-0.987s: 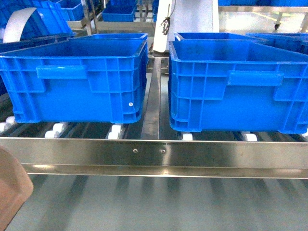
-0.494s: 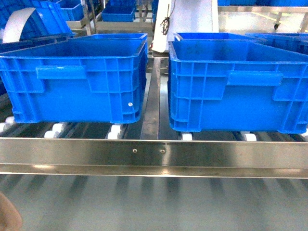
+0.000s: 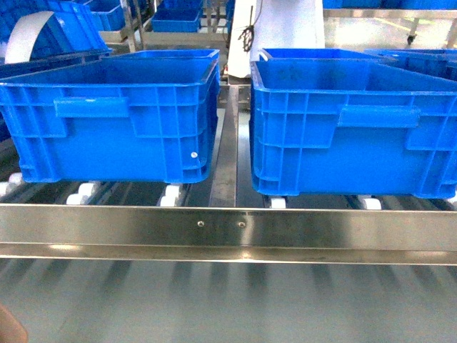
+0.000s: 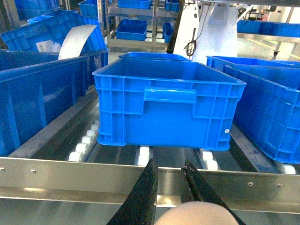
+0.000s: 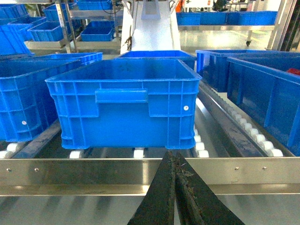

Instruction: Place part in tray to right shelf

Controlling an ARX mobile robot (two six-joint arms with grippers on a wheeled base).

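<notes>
The right shelf's steel front rail [image 3: 321, 229] runs across the head view, with white rollers [image 3: 80, 191] behind it. Only a beige sliver of the tray [image 3: 8, 332] shows at the bottom left corner. In the left wrist view a rounded beige end of the tray [image 4: 197, 214] sits between the bases of my left gripper [image 4: 168, 163], whose tips stand a little apart before the rail [image 4: 70, 176]. My right gripper [image 5: 174, 154] is shut on nothing, pointing at the rail [image 5: 70, 171]. The part is out of view.
Two large blue crates [image 3: 114, 121] [image 3: 350, 128] stand on the rollers with a steel divider [image 3: 227, 150] between them. More blue crates [image 5: 262, 79] and racks fill the background. A white machine column [image 3: 285, 28] rises behind the shelf.
The beige tray piece at the lower left of the head view has slid down and left, leaving only a small sliver. Shelf and crates have not moved.
</notes>
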